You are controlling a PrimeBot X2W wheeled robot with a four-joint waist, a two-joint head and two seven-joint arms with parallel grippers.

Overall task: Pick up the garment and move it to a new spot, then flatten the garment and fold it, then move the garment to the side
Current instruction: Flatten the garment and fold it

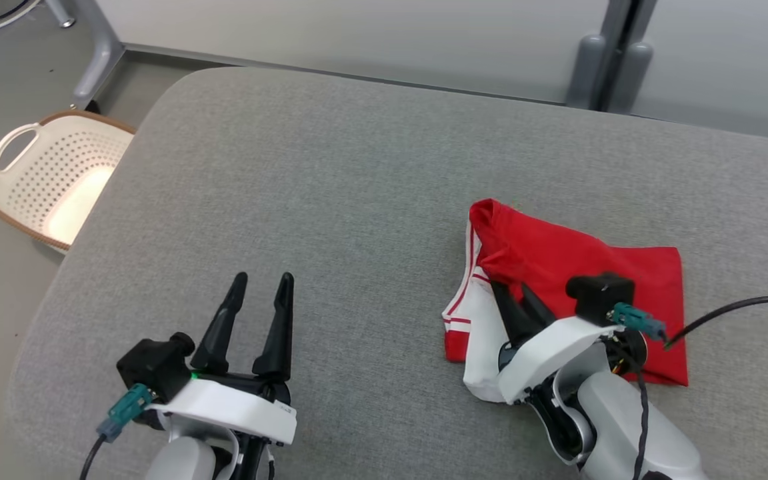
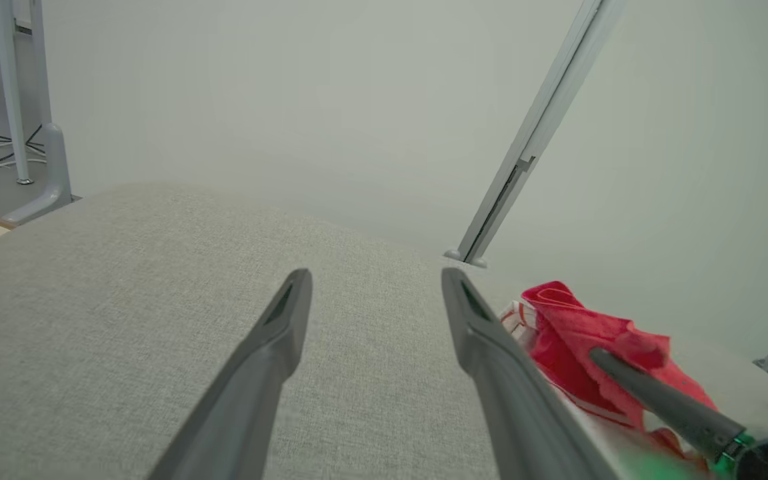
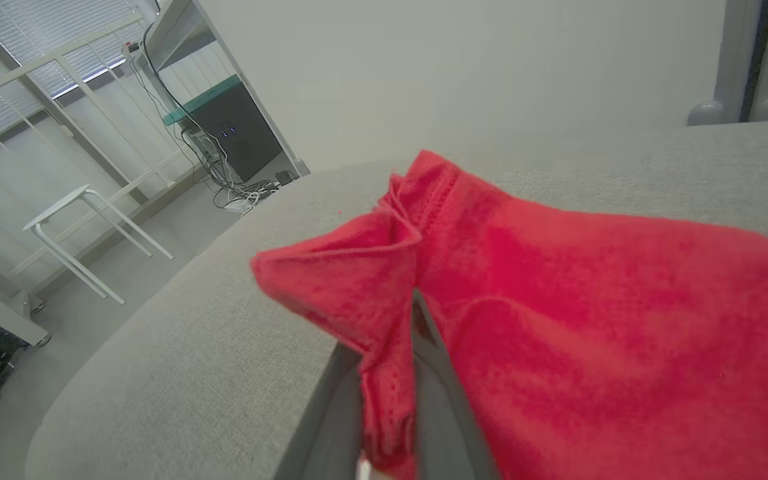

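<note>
Right gripper [image 1: 511, 288] pinches the red fabric garment with white striped trim [image 1: 557, 257]; left gripper [image 1: 264, 279] is wide open.
The garment lies folded at the lower right of the head view, on a grey padded fabric surface [image 1: 357, 200]. The right gripper's two dark fingers are almost together on a raised red fold near the garment's left edge. At the lower left, the left gripper's fingers are well apart and hold nothing. A cream perforated plastic basket [image 1: 64, 167] sits at the upper left.

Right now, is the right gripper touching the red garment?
Touching. Right wrist view: the red garment is pinched between the right gripper's shut fingers.
</note>
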